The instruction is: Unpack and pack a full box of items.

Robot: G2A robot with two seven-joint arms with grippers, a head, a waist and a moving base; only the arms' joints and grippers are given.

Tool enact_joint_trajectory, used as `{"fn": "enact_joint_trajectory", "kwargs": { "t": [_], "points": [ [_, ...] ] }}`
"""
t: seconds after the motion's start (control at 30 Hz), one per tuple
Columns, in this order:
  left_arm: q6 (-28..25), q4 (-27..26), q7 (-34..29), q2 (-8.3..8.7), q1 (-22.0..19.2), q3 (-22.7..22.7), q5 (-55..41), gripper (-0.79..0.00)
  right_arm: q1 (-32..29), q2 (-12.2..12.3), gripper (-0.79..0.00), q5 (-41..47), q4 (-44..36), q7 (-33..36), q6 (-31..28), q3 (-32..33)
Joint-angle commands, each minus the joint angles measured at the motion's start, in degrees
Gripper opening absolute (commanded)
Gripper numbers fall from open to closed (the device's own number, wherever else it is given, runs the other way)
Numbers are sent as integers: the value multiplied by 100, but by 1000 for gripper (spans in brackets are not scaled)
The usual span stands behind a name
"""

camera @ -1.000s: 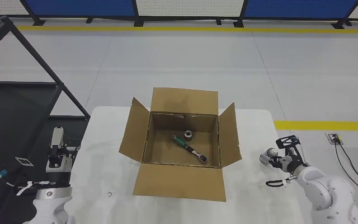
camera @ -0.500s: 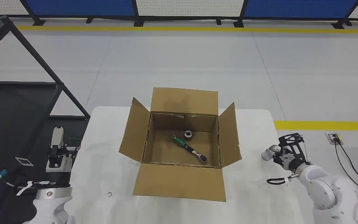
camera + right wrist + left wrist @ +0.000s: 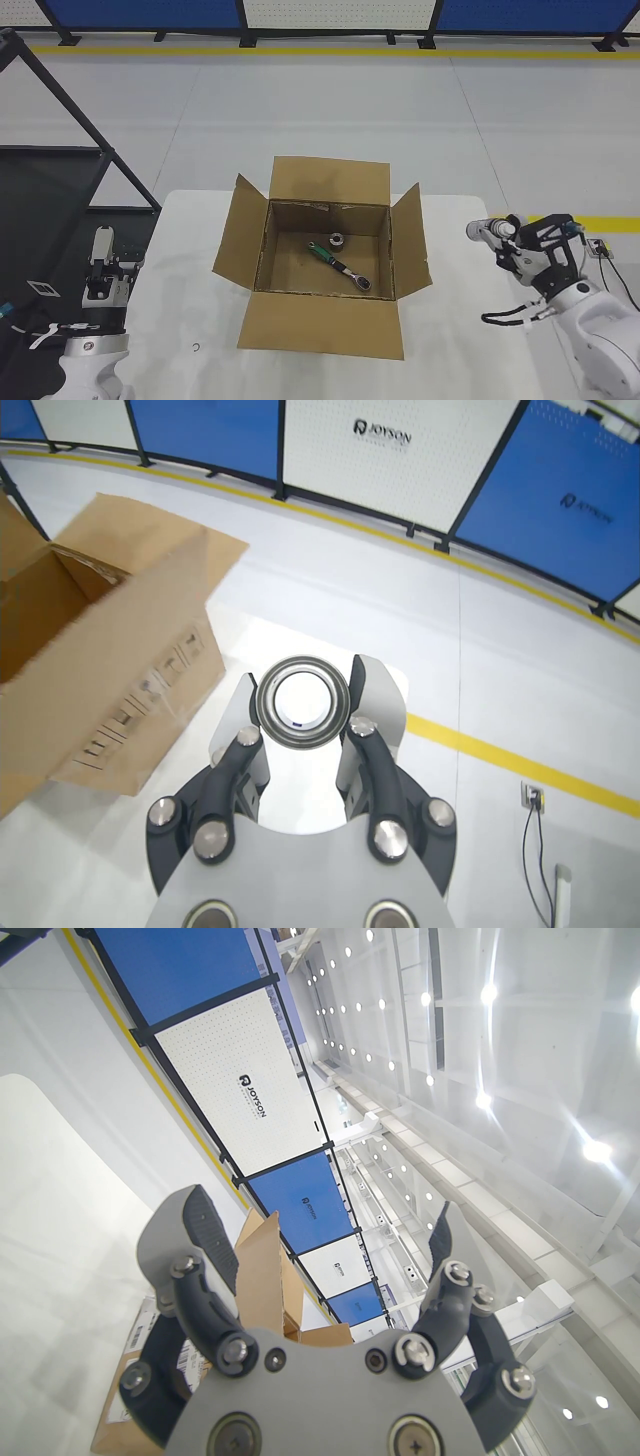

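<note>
An open cardboard box point(image 3: 325, 262) stands in the middle of the white table point(image 3: 190, 300). Inside it lie a green-handled ratchet wrench point(image 3: 340, 266) and a small dark round part point(image 3: 337, 240). My right gripper point(image 3: 302, 695) is shut on a metal ring bearing point(image 3: 302, 707), held above the table's right edge, to the right of the box point(image 3: 100, 640). In the top view the bearing point(image 3: 482, 230) sits at the tip of the right gripper point(image 3: 495, 232). My left gripper point(image 3: 325, 1233) is open and empty, pointing upward at the table's left side, with the box point(image 3: 270, 1273) behind it.
The box flaps stand open on all sides. A small ring-like object point(image 3: 196, 347) lies on the table left of the box. A black frame point(image 3: 60, 110) stands off the table's left. A yellow floor line point(image 3: 560, 223) runs beyond the right edge.
My right gripper has lifted the bearing from the table and carried it up and away from the table's near edge. The left arm has not moved.
</note>
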Motion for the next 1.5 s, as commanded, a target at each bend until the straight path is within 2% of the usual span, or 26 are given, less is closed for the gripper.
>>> {"fn": "enact_joint_trajectory", "kwargs": {
  "t": [0.0, 0.27, 0.57, 0.73, 1.37, 1.47],
  "points": [
    [0, 0, 0, 0, 0, 0, 0, 0, -4, 7, -785, 2, -347, -40, -40, -108],
    [0, 0, 0, 0, 0, 0, 0, 0, 270, 31, -785, -236, -1184, 238, -82, -941],
    [0, 0, 0, 0, 0, 0, 0, 0, 1154, -23, -785, -623, -882, 691, 75, -2460],
    [0, 0, 0, 0, 0, 0, 0, 0, 1498, -71, -785, -741, -608, 753, 236, -2977],
    [0, 0, 0, 0, 0, 0, 0, 0, 1611, -82, -785, -788, -520, 835, 291, -3090],
    [0, 0, 0, 0, 0, 0, 0, 0, 1589, -90, -785, -849, -428, 684, 205, -3265]
  ]
}}
